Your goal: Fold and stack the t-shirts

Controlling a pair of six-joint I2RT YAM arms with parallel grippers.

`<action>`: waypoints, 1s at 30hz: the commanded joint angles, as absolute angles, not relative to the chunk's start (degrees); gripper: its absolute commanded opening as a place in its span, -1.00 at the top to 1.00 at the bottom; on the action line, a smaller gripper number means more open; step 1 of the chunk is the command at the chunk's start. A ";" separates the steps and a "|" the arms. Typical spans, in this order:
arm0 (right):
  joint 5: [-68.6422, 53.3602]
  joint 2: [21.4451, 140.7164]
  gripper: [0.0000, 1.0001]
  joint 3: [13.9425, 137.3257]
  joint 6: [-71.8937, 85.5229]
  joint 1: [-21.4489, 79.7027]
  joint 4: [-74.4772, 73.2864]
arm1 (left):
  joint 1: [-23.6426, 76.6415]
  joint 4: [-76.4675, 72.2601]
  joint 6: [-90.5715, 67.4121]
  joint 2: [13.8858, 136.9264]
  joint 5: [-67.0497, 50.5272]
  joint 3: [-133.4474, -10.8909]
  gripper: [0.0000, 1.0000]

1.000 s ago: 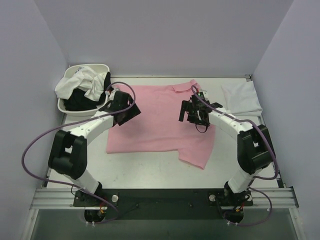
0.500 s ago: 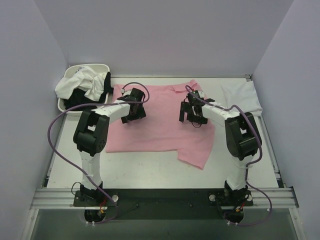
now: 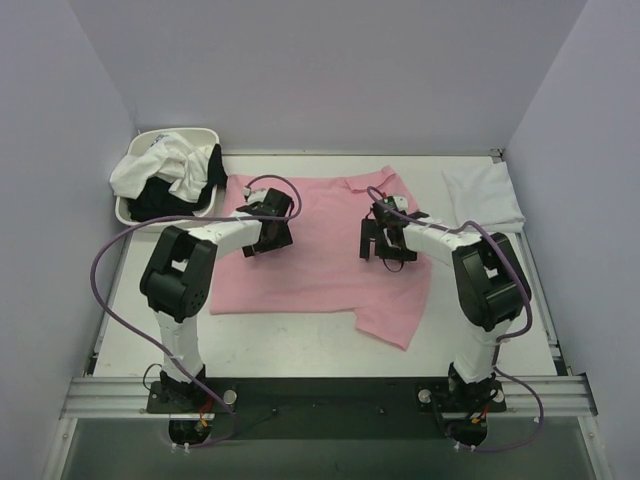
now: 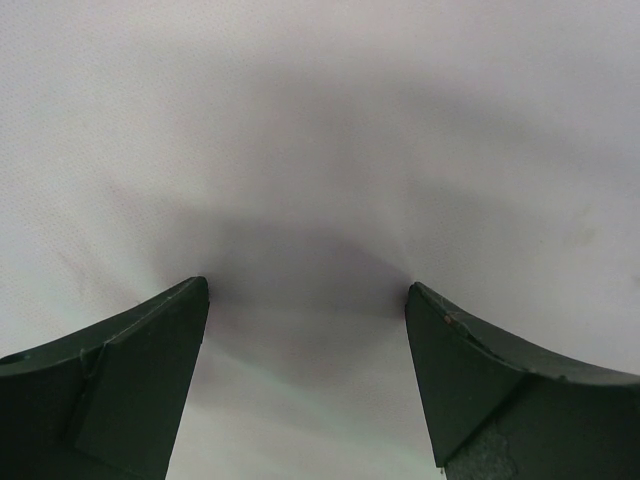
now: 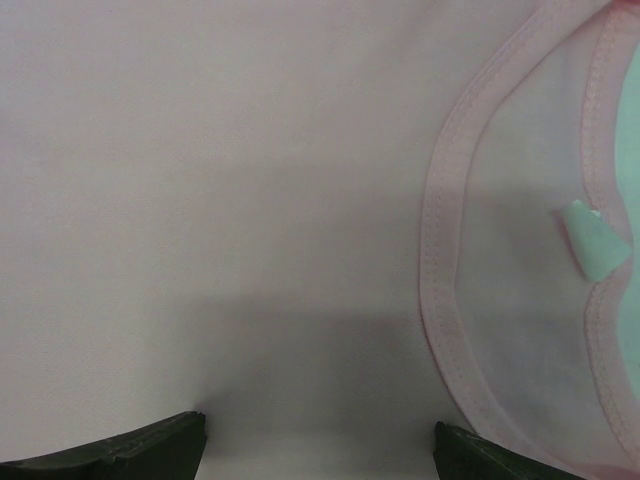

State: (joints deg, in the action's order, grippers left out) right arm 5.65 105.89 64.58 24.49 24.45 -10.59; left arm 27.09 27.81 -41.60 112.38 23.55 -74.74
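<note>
Left tool [image 3: 266, 246], right tool [image 3: 383, 250] spread, pink t-shirt [image 3: 320, 275] beneath

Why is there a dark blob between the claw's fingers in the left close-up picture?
Left wrist view: that is the soft shadow of the left claw falling on the pink t-shirt. Right wrist view: the shadow is fainter, and the collar stitching looks sharp.

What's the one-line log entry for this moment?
left hand: open, at pink t-shirt | right hand: open, beside collar | fold: not started
</note>
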 commanded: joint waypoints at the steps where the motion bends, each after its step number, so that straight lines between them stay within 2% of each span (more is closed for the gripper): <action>1: 7.47 102.31 -1.00 58.10 27.51 26.62 -14.94 | 29.44 31.99 -42.80 110.57 22.15 -67.16 -0.79; 10: 8.88 92.56 -1.00 45.90 32.52 29.71 -14.07 | 34.63 29.62 -46.84 100.04 22.06 -54.77 -0.79; 16: 10.72 83.69 -0.99 44.56 33.92 31.20 -17.57 | 36.91 31.72 -48.25 91.34 22.23 -52.03 -0.79; 24: 13.44 72.78 -1.00 58.32 30.51 31.90 -23.91 | 37.97 37.09 -44.66 83.85 24.69 -61.06 -0.79; 30: 6.17 84.09 -1.00 73.27 28.83 28.57 -20.94 | 37.79 40.43 -42.63 84.55 26.19 -71.79 -0.91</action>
